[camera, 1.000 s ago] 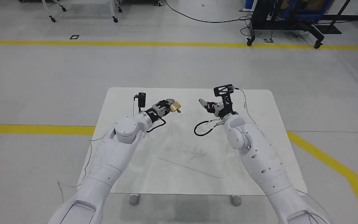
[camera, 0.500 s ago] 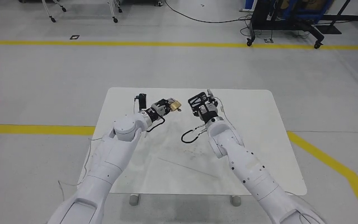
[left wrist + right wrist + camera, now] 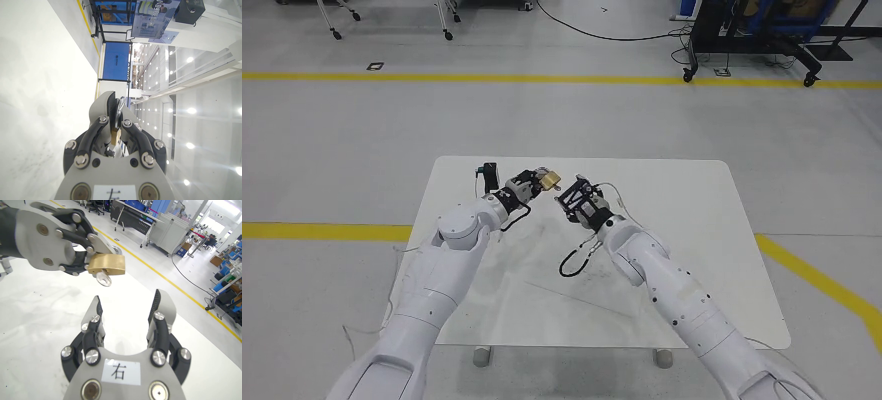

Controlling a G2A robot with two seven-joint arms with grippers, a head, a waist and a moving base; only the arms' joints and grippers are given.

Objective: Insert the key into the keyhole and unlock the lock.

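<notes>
A brass padlock (image 3: 106,264) is held up above the white table (image 3: 692,250), and my left gripper (image 3: 94,258) is shut on its shackle end. A silver key (image 3: 103,280) sticks out of the keyhole in the lock's underside, with only its round head showing. My right gripper (image 3: 127,295) is open and faces the key head from a short way off, touching nothing. In the top view the padlock (image 3: 550,179) sits between the left gripper (image 3: 537,182) and the right gripper (image 3: 570,195), over the table's far middle. The left wrist view has the padlock (image 3: 115,135) pinched between its fingers (image 3: 111,106).
A black cable (image 3: 577,255) loops from the right arm down over the table. The table's far edge lies just beyond both grippers. Open white tabletop spreads to the right and toward the near edge.
My right gripper has swung left across the table, from well right of the padlock to close beside it. The left gripper with the padlock shifted slightly up and left.
</notes>
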